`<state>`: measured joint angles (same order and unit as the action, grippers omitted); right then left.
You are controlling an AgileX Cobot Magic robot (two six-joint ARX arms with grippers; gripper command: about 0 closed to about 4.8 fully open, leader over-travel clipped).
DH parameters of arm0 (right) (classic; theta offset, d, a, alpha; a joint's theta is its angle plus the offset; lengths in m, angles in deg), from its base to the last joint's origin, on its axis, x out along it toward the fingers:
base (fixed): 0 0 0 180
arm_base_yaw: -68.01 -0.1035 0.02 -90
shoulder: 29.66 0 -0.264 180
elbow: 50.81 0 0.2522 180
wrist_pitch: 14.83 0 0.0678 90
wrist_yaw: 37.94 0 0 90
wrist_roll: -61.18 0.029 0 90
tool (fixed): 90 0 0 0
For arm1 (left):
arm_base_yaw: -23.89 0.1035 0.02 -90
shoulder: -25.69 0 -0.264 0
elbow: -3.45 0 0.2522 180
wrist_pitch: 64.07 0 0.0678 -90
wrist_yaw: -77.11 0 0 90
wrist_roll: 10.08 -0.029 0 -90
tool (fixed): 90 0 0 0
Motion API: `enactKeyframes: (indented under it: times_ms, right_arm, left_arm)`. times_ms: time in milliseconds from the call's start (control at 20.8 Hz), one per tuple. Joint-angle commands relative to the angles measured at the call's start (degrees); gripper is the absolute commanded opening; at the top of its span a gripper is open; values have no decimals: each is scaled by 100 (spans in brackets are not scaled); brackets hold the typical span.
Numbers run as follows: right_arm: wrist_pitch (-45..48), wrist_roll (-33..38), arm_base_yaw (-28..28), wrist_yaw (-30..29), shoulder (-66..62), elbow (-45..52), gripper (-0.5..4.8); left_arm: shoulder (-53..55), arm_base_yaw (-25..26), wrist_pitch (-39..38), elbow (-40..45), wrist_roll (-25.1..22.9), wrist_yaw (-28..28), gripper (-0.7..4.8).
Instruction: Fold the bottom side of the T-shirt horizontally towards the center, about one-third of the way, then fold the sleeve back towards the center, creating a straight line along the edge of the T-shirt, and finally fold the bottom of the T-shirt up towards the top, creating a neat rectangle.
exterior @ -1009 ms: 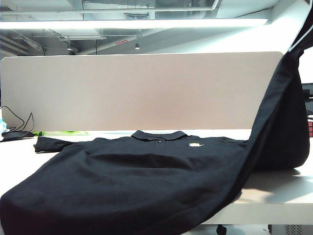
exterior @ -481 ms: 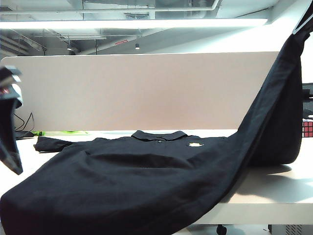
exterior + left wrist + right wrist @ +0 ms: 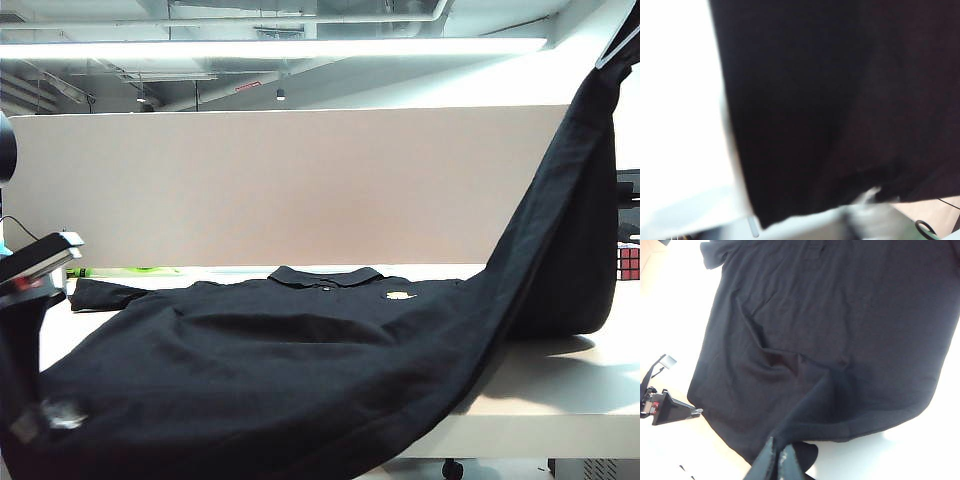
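Now dropping to T-shirt [image 3: 300, 370] hem at bench [image 3: 560, 400] corner: left gripper [image 3: 45, 415], finger gap unclear; right gripper [image 3: 776, 460] still pinching raised hem.

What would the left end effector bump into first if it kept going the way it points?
Most likely the large black short-sleeved fabric T-shirt: dark cloth fills most of the left wrist view. The left end effector sits by the shirt's near left edge, though the blur leaves depth uncertain.
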<state>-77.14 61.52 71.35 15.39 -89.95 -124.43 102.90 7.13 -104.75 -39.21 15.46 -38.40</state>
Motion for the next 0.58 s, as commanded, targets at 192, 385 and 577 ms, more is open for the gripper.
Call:
enactKeyframes:
  times_ms: [192,385,577]
  right_arm:
    - [35,-37,-7,-55,26,-33,-2]
    - [52,-39,-7,-52,24,-33,-2]
    - [74,-39,-7,-37,24,-33,-2]
  left_arm:
    - [-39,-2,658,-2,90,-63,128]
    - [-39,-2,907,-2,109,-63,126]
    - [-37,-2,1340,-2,227,-66,-6]
